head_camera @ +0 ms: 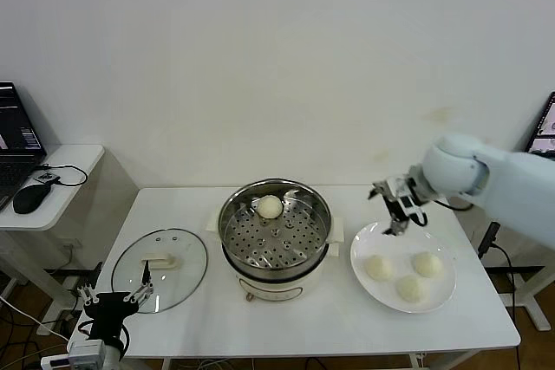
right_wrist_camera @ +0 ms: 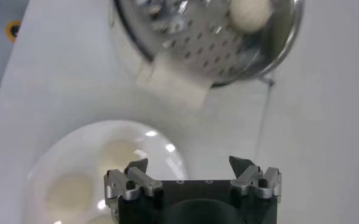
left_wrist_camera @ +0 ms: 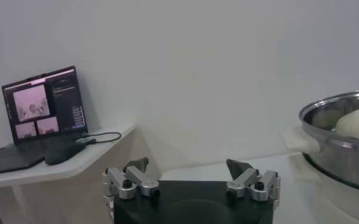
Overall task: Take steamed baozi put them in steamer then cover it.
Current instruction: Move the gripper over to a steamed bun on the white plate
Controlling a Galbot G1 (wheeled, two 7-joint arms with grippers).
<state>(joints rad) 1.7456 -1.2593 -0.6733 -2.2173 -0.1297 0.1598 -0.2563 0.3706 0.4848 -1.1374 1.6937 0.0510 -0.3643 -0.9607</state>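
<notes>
The steel steamer [head_camera: 274, 233] stands mid-table on its cream base, with one baozi [head_camera: 270, 206] on the perforated tray at the back. That baozi also shows in the right wrist view [right_wrist_camera: 250, 12] and the left wrist view [left_wrist_camera: 357, 123]. Three more baozi [head_camera: 379, 267] lie on a white plate [head_camera: 362, 249] to the steamer's right. My right gripper [head_camera: 398, 210] is open and empty, above the plate's far-left rim. The glass cover [head_camera: 159, 269] lies flat on the table left of the steamer. My left gripper [head_camera: 113, 297] is open, parked by the table's front-left corner.
A side table [head_camera: 52, 188] at the far left holds a laptop [head_camera: 16, 145] and a black mouse [head_camera: 33, 198]. A white wall stands behind the table. A second screen [head_camera: 546, 127] shows at the far right edge.
</notes>
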